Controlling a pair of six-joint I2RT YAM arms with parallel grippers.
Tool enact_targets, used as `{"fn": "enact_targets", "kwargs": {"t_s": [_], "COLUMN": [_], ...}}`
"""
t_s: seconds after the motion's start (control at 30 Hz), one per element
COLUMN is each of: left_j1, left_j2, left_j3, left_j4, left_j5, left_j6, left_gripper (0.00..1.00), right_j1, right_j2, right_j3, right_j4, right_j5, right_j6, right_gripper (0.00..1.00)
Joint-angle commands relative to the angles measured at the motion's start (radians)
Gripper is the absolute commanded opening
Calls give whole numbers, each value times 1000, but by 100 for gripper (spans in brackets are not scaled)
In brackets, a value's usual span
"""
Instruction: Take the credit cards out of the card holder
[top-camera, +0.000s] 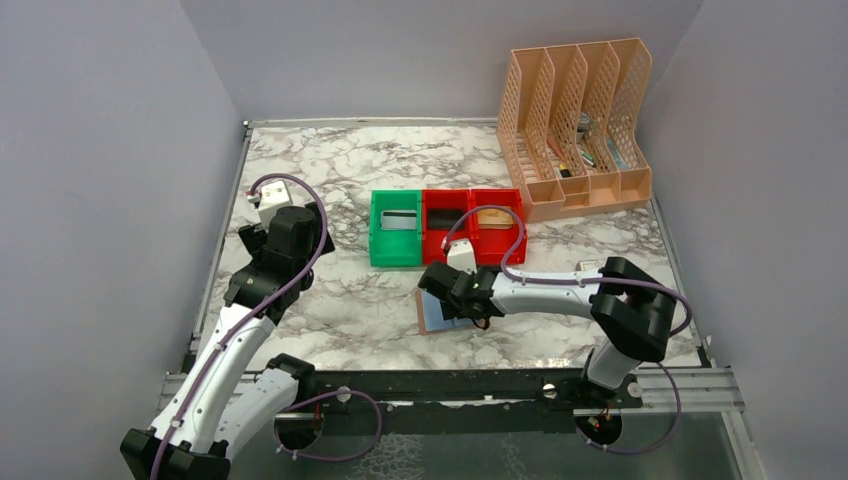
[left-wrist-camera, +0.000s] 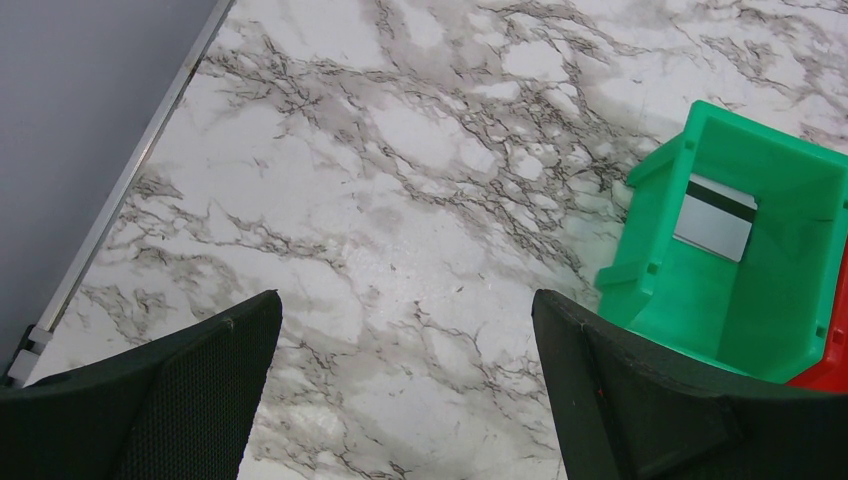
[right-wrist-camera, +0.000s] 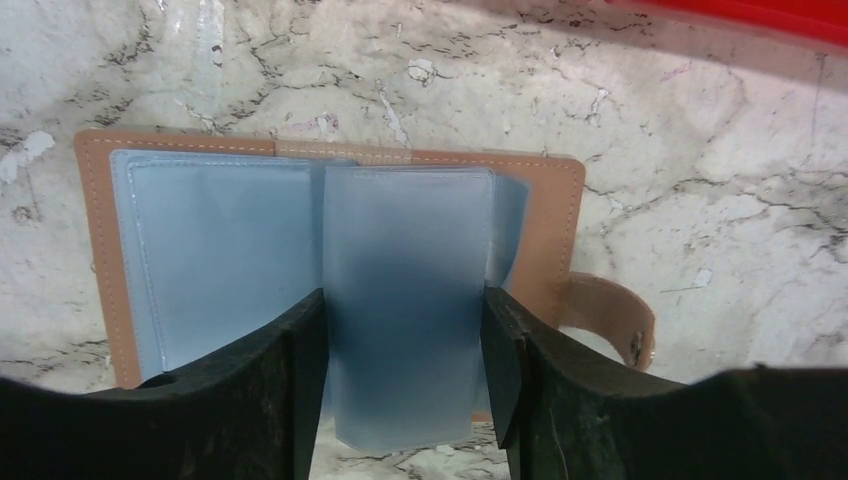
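Right gripper (right-wrist-camera: 402, 315) around middle sleeve (right-wrist-camera: 405, 240) of open holder (right-wrist-camera: 215, 250), grip unclear. Left gripper (left-wrist-camera: 405, 310) spread wide; ahead-right, green bin (left-wrist-camera: 770, 320) holding a grey card (left-wrist-camera: 715, 222). Red bin (top-camera: 500, 248) past right gripper: seemingly a tan card (top-camera: 492, 215).

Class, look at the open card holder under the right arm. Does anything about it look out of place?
Yes. One pale blue sleeve juts past the near edge of the card holder, between the fingers of the right tool, while the rest of the lining stays inside the brown cover. Whether the tool grips it is unclear.
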Motion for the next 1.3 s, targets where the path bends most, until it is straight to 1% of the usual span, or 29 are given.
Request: {"fn": "enact_targets", "kwargs": {"t_s": [0.0, 0.03, 0.1, 0.2, 0.27, 0.33, 0.43, 0.5, 0.53, 0.57, 0.67, 0.77, 0.8, 0.9, 1.03, 1.13, 1.23, 1.27], "left_j1": [8, 8, 8, 8, 8, 8, 8, 8, 8, 8, 10, 14, 14, 15, 14, 15, 14, 15], "left_j2": [2, 1, 1, 3, 6, 10, 24, 39, 53, 70, 131, 189, 202, 205, 160, 127, 107, 104], "left_j3": [-10, -9, -10, -11, -12, -10, -8, 11, 31, 58, 163, 307, 357, 454, 477, 462, 444, 442], "left_j4": [3, 3, 4, 7, 12, 15, 23, 30, 27, 17, -19, -87, -112, -166, -173, -173, -177, -181], "left_j5": [18, 18, 20, 35, 44, 47, 54, 64, 62, 56, 40, 57, 63, 62, 68, 61, 55, 55], "left_j6": [8, 8, 8, 9, 10, 10, 18, 19, 21, 23, 46, 62, 64, 53, 22, 8, 3, 1], "left_gripper": [99, 99, 99, 99, 99, 99, 99, 99, 99, 99, 99, 99, 99, 99, 99, 99, 99, 99], "right_j1": [-1, -1, -2, -5, -32, -115, -350, -489, -531, -546, -551, -551, -551, -551, -551, -551, -551, -551], "right_j2": [-28, -57, -132, -261, -345, -426, -531, -584, -613, -637, -704, -759, -775, -828, -852, -852, -853, -857], "right_j3": [-1, 6, 26, 47, 48, 24, -11, -6, 1, 3, 10, 23, 30, 35, 48, 58, 53, 43], "right_j4": [-13, -14, -19, -10, 10, 74, 170, 191, 196, 206, 243, 263, 258, 252, 236, 224, 214, 222], "right_j5": [10, 10, 27, 105, 158, 148, -12, -104, -119, -117, -116, -212, -239, -287, -339, -305, -327, -312], "right_j6": [-24, -38, -74, -146, -208, -302, -423, -467, -483, -512, -575, -616, -621, -628, -663, -655, -684, -669], "right_gripper": [62, 68, 77, 84, 89, 90, 91, 90, 90, 91, 91, 94, 98, 100, 100, 100, 100, 100]}}
